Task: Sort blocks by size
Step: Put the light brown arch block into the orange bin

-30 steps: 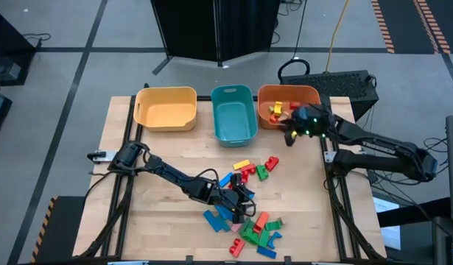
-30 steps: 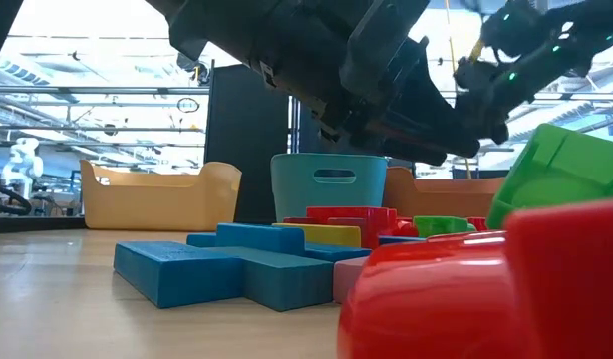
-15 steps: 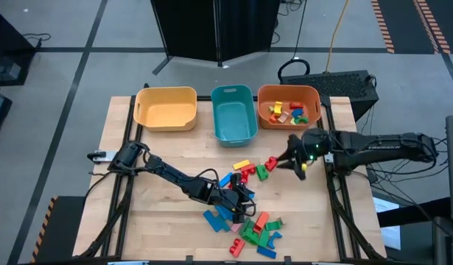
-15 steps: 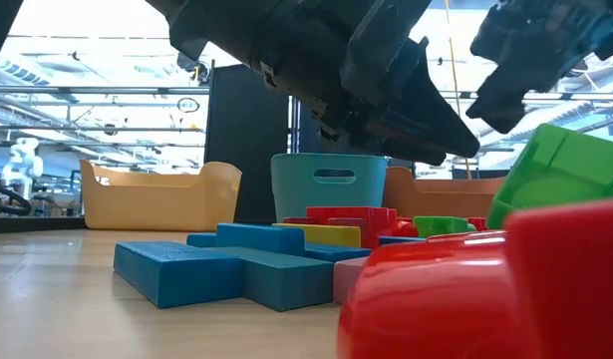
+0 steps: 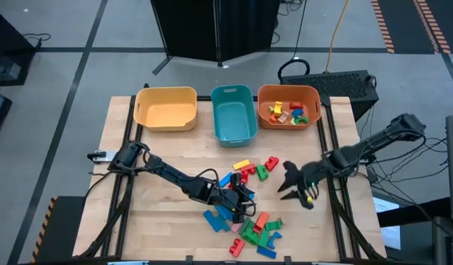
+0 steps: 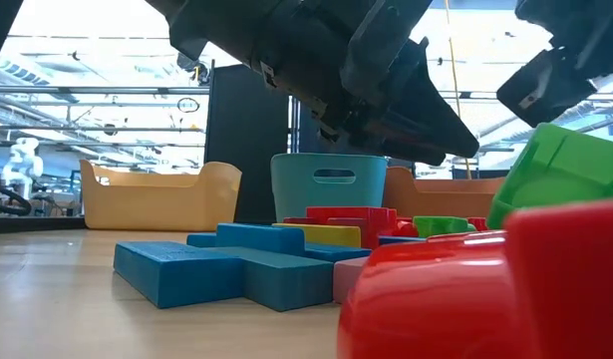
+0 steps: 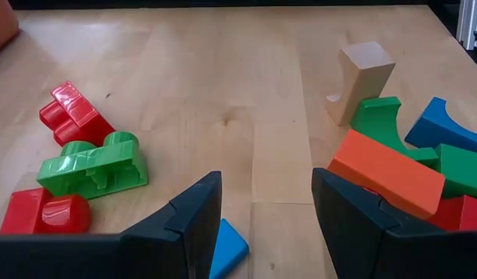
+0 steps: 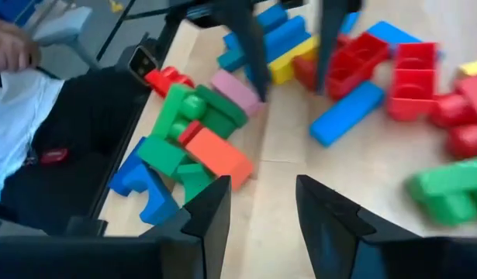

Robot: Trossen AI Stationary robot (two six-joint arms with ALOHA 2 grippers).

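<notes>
The blocks point(image 5: 248, 221) lie in a loose pile on the wooden table's near middle, with a yellow bar point(image 5: 242, 165), a red piece point(image 5: 272, 162) and a green piece point(image 5: 261, 172) a little farther back. More small blocks point(image 5: 285, 112) lie in the orange bin point(image 5: 264, 94). My left gripper point(image 5: 244, 206) hangs open low over the pile; in its wrist view bare wood shows between its fingers point(image 7: 261, 225), a blue block's corner point(image 7: 229, 248) beside one finger. My right gripper point(image 5: 286, 182) is open in the air just right of the pile, nothing between its fingers point(image 8: 261, 217).
A yellow bin point(image 5: 166, 108) and a teal bin point(image 5: 233, 116) stand beside the orange one along the far edge. Bare wood lies left of the pile point(image 5: 152, 213). A person's white sleeve point(image 8: 9, 101) shows beyond the table's edge in the right wrist view.
My right gripper has swung from over the orange bin toward the table's near edge, turning as it went, and now hangs beside the pile's right side. My left gripper and the blocks have kept still.
</notes>
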